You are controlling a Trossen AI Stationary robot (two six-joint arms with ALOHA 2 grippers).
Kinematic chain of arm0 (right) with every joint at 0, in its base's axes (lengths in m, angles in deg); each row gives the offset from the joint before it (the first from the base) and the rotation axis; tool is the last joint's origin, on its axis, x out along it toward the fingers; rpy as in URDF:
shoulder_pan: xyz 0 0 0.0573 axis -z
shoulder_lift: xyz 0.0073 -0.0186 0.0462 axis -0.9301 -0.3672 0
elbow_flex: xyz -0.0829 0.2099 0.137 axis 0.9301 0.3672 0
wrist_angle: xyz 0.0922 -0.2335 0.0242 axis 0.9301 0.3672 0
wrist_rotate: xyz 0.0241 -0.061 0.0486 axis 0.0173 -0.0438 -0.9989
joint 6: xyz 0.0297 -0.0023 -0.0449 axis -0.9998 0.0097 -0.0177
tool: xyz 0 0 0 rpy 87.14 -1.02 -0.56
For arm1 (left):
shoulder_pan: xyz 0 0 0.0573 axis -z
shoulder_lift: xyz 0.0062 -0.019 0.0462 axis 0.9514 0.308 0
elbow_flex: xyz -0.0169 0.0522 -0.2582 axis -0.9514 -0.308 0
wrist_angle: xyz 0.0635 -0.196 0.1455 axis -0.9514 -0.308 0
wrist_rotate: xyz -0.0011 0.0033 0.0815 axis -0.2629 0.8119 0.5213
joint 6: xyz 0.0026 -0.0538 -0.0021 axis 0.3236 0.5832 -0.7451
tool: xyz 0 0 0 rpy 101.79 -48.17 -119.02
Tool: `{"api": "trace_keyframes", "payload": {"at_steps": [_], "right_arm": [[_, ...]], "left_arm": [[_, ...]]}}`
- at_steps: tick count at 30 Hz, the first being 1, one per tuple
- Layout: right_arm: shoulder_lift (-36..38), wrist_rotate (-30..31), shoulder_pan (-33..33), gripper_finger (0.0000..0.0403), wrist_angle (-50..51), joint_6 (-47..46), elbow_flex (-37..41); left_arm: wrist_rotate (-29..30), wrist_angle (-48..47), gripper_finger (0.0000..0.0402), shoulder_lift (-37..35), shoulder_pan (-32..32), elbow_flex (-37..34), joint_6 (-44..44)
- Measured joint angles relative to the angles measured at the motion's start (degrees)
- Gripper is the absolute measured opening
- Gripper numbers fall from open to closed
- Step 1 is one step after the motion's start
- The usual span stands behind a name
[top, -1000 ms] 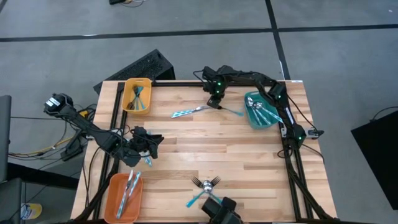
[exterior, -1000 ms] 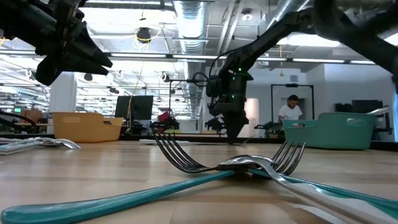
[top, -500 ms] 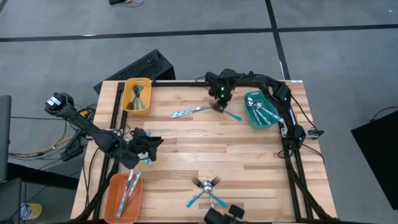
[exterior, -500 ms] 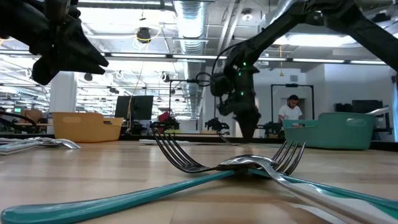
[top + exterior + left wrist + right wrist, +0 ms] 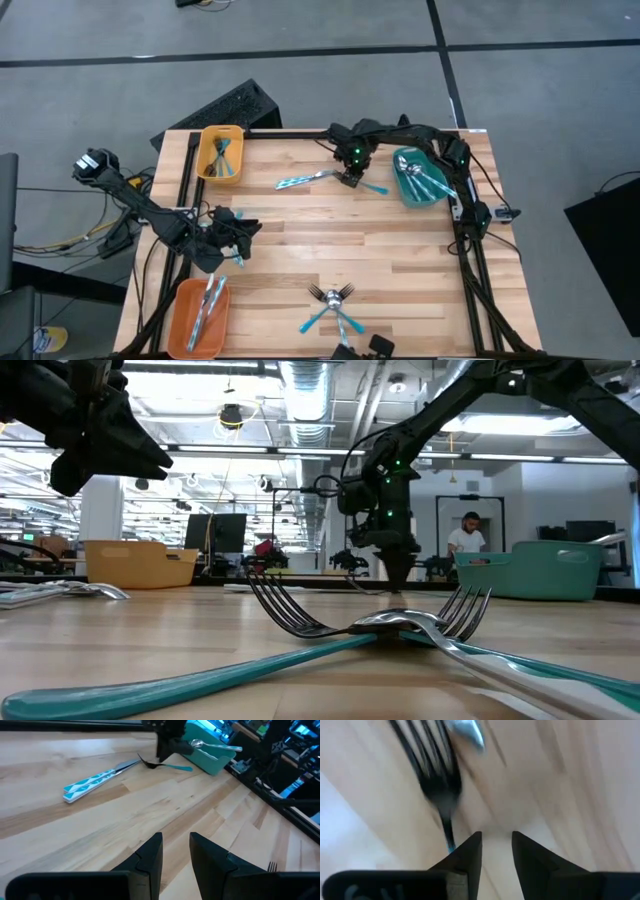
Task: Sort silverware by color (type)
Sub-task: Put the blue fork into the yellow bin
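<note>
At the near edge of the tabletop (image 5: pixel 400 260) you see two crossed forks (image 5: pixel 331 296). Your left gripper (image 5: pixel 232 243) hangs at the left, fingers narrow and holding nothing. Far off, your right gripper (image 5: pixel 350 178) stands over one fork (image 5: pixel 366 183) beside the teal tray (image 5: pixel 404 189), fingers slightly apart, empty.

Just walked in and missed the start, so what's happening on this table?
Two robot arms are sorting blue-handled silverware into trays. The right gripper hangs just over a fork at the table's far side, next to a knife and near the teal tray; its fingers stand slightly apart with nothing between them. The left gripper hovers over the table's left side, near the orange tray, and its fingers look empty. Two crossed forks lie unsorted at the near edge. The yellow tray already holds pieces.
</note>
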Motion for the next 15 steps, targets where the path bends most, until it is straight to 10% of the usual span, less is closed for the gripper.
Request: {"api": "trace_keyframes", "payload": {"at_steps": [15], "right_arm": [[8.0, 0.3, -4.9, 0.0127, -11.2, -0.2, 11.0]], "left_arm": [[2.5, 0.2, 0.0084, 5.7, 0.0, 0.0, 6.1]]}}
